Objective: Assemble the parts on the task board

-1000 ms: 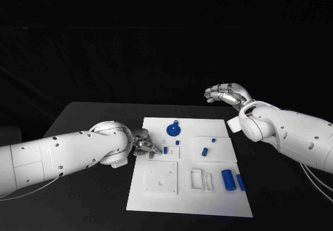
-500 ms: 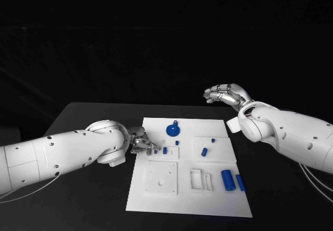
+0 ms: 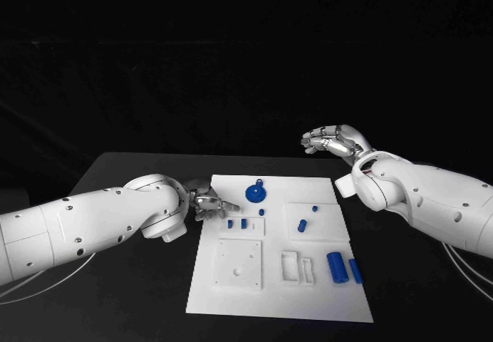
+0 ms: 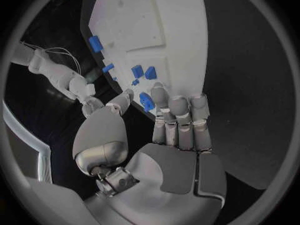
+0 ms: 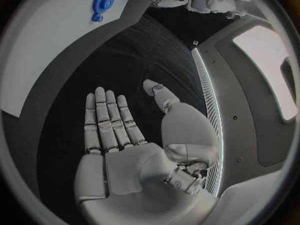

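Observation:
The white task board (image 3: 272,292) lies in the middle of the table. My left hand (image 3: 209,201) hovers at its left edge, fingers apart and holding nothing; the left wrist view shows its palm (image 4: 178,150) empty. Just beside it two small blue pegs (image 3: 229,224) (image 3: 244,223) stand in a raised white block. A blue gear (image 3: 255,191) lies near the far edge and also shows in the right wrist view (image 5: 103,0). My right hand (image 3: 334,139) is raised beyond the board's far right corner, its empty palm (image 5: 125,155) flat and its fingers straight.
Two larger blue cylinders (image 3: 336,266) (image 3: 355,270) lie at the board's right side, next to a white slotted frame (image 3: 296,266). Smaller blue pieces (image 3: 302,225) (image 3: 315,208) sit on a raised plate right of centre. A square white plate (image 3: 239,263) lies front left.
My left hand has drawn back from the raised block toward the board's left edge, uncovering a second blue peg standing there. The right hand has stayed where it was.

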`<state>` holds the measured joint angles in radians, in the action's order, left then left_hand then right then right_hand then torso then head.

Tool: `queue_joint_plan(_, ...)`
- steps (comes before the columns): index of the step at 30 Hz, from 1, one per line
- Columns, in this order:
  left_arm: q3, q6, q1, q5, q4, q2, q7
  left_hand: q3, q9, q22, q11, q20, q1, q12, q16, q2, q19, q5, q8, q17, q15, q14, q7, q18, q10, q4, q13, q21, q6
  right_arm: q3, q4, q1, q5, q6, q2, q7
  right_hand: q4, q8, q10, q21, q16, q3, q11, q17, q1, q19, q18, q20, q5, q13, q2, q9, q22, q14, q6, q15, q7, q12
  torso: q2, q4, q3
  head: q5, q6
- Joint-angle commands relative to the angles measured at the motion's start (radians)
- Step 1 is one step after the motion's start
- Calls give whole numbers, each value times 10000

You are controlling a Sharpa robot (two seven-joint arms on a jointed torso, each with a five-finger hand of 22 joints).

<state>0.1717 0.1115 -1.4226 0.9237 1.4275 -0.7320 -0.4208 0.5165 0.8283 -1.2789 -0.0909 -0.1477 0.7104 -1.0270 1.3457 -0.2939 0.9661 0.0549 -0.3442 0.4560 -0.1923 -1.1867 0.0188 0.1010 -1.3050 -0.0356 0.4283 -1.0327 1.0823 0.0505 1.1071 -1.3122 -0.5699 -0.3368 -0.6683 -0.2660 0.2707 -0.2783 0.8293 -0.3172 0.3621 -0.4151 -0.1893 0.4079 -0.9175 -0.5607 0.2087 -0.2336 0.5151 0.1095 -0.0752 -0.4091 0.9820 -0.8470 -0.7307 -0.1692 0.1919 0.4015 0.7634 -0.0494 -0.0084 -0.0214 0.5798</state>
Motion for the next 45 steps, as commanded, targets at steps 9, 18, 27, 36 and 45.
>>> queue_joint_plan(9, -10, 1901, -3, -774, -180, 332, 3936, 747, -703, 493, 1358, 364, 4145, 2910, -2389, 1223, -2347, 1284, 872, -1146, 1808, 2466, 1037, -728, 2718, 2839, -1504, 1924, -1330, 6, -75, 6, 2, 129, 30, -70, -5, -49, 45, 45, -13, 67, -48, -17, 99, 32, 69, -36, 65, -21, 7, 14, 16, 26, 60, -66, 409, 42, 0, 8, 5, 47, -79)
queue_joint_plan(18, -2, 1981, -1, 1545, -533, 891, 4825, 1810, -1260, 286, 1871, 406, 5426, 5368, -2263, 1017, -2104, 1119, 1052, -1103, 1842, 2190, 1076, -645, 2673, 3251, -2737, 1991, -1245, 6, -124, 6, 13, 140, 71, -69, -6, -49, 46, 45, -12, 67, -48, -19, 99, 32, 71, -38, 67, -26, 12, 16, 17, 25, 62, -66, 410, 44, 9, 23, 8, 83, -112)
queue_joint_plan(27, 10, 1542, 5, 3668, -1006, 1565, 4933, 1556, -1578, 132, 1896, 383, 5148, 6197, -1961, 802, -1695, 345, 1205, -972, 1824, 1831, 1112, -490, 2452, 3154, -3020, 1870, -1292, 6, -134, 11, 14, 159, 133, -74, -7, -49, 46, 44, -10, 68, -48, -22, 101, 33, 73, -40, 69, -31, 18, 18, 18, 26, 63, -65, 411, 46, 10, 24, 4, 117, -131)
queue_joint_plan(36, 13, 1052, 133, 5104, -1594, 2098, 5037, 1516, -1786, -6, 1938, 372, 5057, 6916, -1726, 812, -1311, 280, 1234, -890, 1836, 1473, 1113, -326, 2457, 3079, -3233, 1704, -1196, 6, -133, 20, 14, 171, 171, -75, -6, -50, 47, 44, -9, 68, -48, -25, 100, 34, 76, -42, 71, -37, 22, 20, 19, 26, 64, -65, 411, 48, 25, 50, -2, 148, -143)
queue_joint_plan(45, 9, 653, 302, 5205, -1989, 2379, 4825, 1495, -1924, -56, 2030, 468, 4962, 7378, -1723, 746, -1288, 203, 1307, -900, 1925, 1473, 1155, -245, 2551, 2995, -3400, 1731, -1264, 6, -106, 20, 14, 176, 195, -77, -5, -50, 46, 44, -8, 69, -48, -29, 101, 36, 79, -44, 73, -43, 24, 22, 21, 26, 65, -65, 412, 50, 36, 64, -6, 173, -129)
